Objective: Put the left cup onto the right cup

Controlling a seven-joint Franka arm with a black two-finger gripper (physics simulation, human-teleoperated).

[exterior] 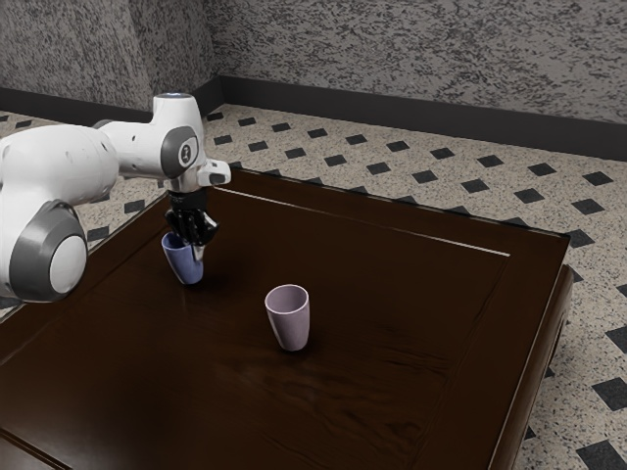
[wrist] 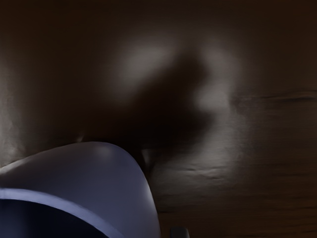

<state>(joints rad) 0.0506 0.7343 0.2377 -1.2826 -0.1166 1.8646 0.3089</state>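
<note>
A blue cup (exterior: 184,264) stands at the exterior view's left on the dark wooden table (exterior: 411,323), leaning slightly. My black gripper (exterior: 192,241) comes down on its rim from above, with one finger inside the cup and one outside its wall, shut on the rim. In the wrist view the blue cup (wrist: 84,183) shows as a large blurred curve just under my hand, its shadow falling on the table beyond. I cannot tell whether its base touches the table. A lilac cup (exterior: 288,316) stands upright and open-topped to the exterior view's right of the blue one, a cup's width or two away.
The table has a raised border (exterior: 534,323) around a sunken top. Bare wood lies right of the lilac cup and toward the front edge. My white arm (exterior: 59,186) comes in from the exterior view's left.
</note>
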